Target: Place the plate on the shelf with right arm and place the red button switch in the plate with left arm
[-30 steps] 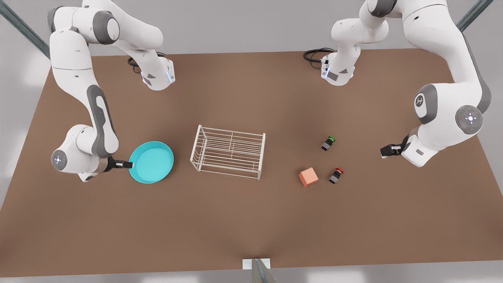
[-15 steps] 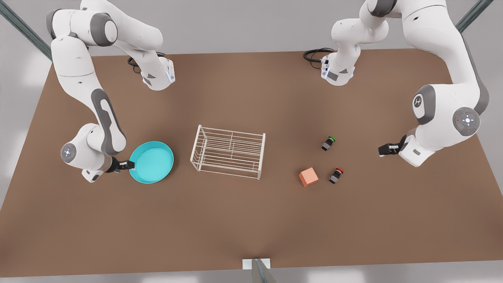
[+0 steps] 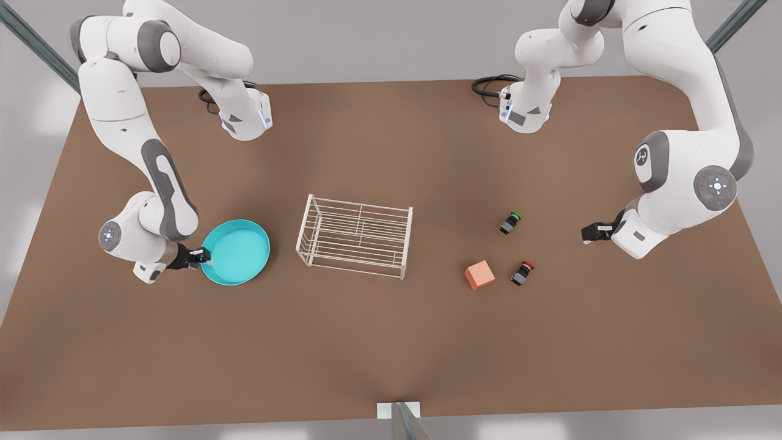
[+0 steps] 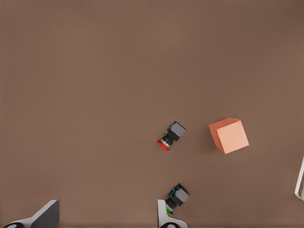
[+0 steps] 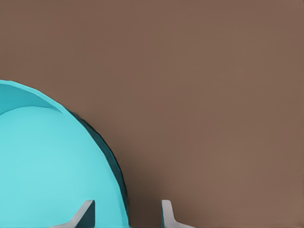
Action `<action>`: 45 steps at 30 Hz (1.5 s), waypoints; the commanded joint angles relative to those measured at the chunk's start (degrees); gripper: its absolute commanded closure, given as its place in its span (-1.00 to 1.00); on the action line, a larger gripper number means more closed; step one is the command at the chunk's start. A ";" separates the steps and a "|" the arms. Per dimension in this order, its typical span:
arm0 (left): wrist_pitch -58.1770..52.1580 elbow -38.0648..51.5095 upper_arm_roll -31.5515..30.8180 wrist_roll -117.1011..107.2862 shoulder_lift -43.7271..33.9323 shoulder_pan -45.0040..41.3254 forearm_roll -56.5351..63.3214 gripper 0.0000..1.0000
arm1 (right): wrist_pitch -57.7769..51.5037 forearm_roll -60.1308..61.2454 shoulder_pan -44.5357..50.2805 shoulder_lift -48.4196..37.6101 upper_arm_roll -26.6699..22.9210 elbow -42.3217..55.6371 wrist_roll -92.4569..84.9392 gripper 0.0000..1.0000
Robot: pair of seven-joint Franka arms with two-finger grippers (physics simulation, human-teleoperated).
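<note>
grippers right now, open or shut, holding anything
Right tool: open, straddling the plate rim, not gripping.
Left tool: open, empty, above the table.

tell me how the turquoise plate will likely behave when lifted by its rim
The plate looks rigid, so it should hold shape. The right gripper straddles one edge, fingers open, so it may droop away from an off-centre grip. Its smooth raised rim could slip.

Two switches (image 3: 509, 223), one cube (image 3: 479, 274)

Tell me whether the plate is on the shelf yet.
Not yet. The plate lies on the table beside the shelf, its rim between the right gripper's open fingers.
</note>
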 commanded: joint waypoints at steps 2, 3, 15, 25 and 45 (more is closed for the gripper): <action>-0.03 0.03 0.00 0.11 -0.06 0.03 0.10 -1.00 | 0.33 0.16 -0.15 0.36 0.01 0.05 -7.21 -0.15; 0.06 0.03 0.00 0.20 -0.06 0.03 0.10 -1.00 | 0.33 0.16 -0.15 0.80 0.01 0.05 -7.21 -0.12; -4.95 3.19 -4.48 6.87 -0.59 -0.68 4.67 -1.00 | -0.55 0.25 -0.24 0.54 0.54 -0.04 -8.18 0.31; -4.60 4.33 -4.13 8.11 -2.08 -0.32 4.05 -1.00 | -0.64 0.25 -0.15 1.07 0.54 0.05 -8.35 0.55; 4.54 4.51 -14.06 50.21 3.98 -2.08 8.18 -1.00 | -27.27 6.05 -0.15 -9.66 1.59 3.74 -7.39 0.63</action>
